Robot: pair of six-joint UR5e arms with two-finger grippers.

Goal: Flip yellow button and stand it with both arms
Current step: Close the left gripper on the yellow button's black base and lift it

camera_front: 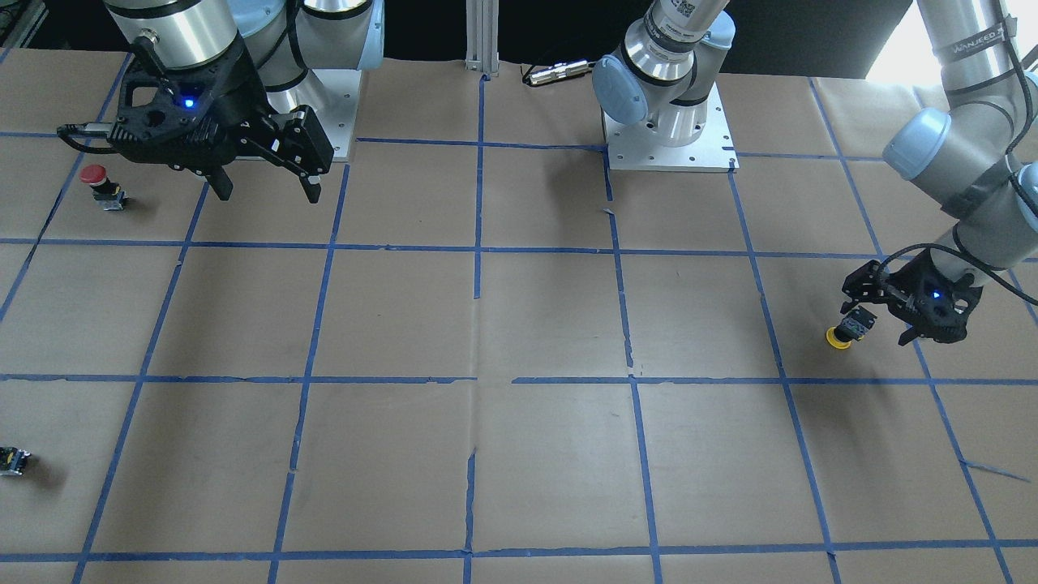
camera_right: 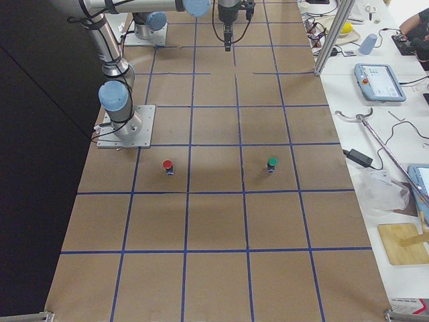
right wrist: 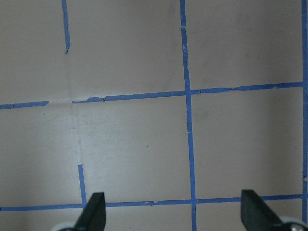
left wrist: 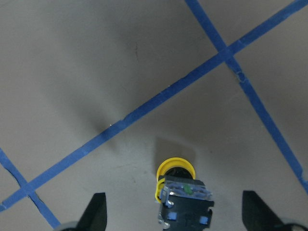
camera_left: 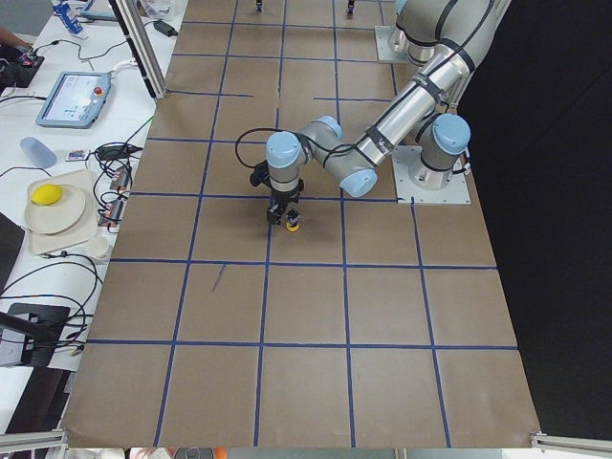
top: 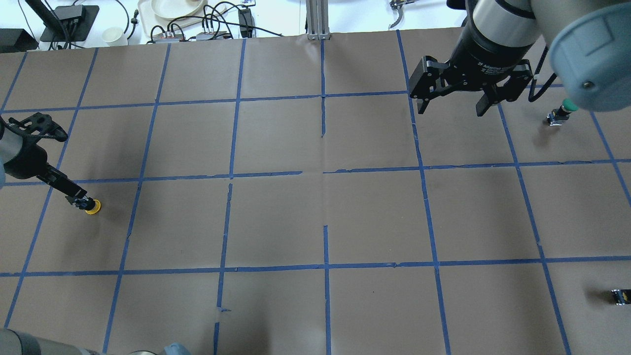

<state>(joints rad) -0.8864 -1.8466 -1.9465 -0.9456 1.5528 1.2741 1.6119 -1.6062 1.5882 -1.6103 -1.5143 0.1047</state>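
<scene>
The yellow button [left wrist: 180, 192] rests tilted on the paper, its yellow cap [camera_front: 838, 338] down and pointing away from the wrist, its black and grey body raised. My left gripper [left wrist: 175, 216] is open and low, with a finger on each side of the body and a gap to both. It also shows in the overhead view [top: 81, 201] and the front view [camera_front: 884, 324]. My right gripper [camera_front: 263, 186] is open and empty, held above the table far from the button. It shows in the overhead view [top: 451, 106] too.
A red-capped button [camera_front: 97, 185] stands near the right gripper. A green-capped button [top: 562, 112] stands at the table's far right. The red-capped button's black body shows at the right edge of the overhead view. Blue tape lines [right wrist: 187, 144] grid the brown paper.
</scene>
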